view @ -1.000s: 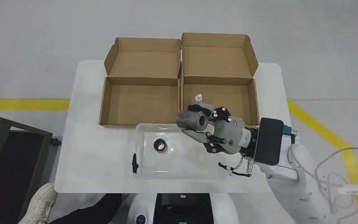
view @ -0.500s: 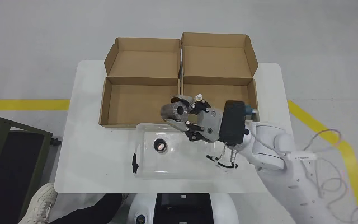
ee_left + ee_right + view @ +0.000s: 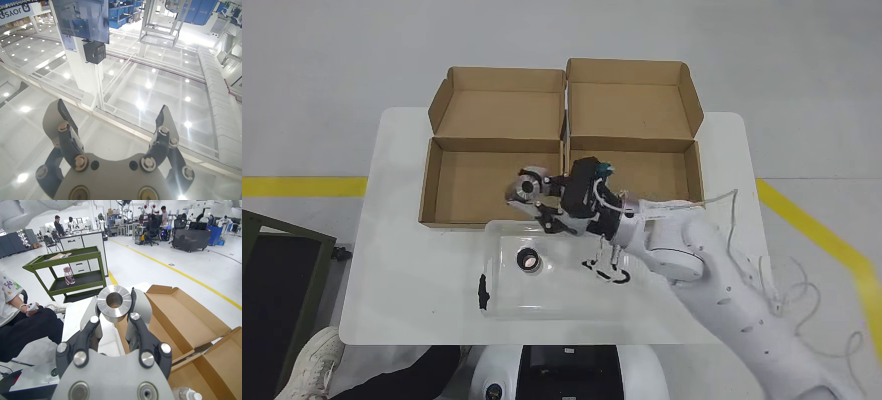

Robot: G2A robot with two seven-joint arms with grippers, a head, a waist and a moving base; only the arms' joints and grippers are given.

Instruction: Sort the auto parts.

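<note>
Above table [image 3: 402,260], right end effector [image 3: 114,316] pinching metal bushing [image 3: 530,185] has shifted over left box [image 3: 464,190].

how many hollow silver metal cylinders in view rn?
2. One cylinder is clamped in the right gripper over the left brown cardboard box; the other cylinder lies in the clear plastic tray. The arm hides part of the tray: more possible.

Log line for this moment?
right gripper: shut on metal cylinder, above left box | left gripper: open, empty | clear tray: ring part inside
</note>
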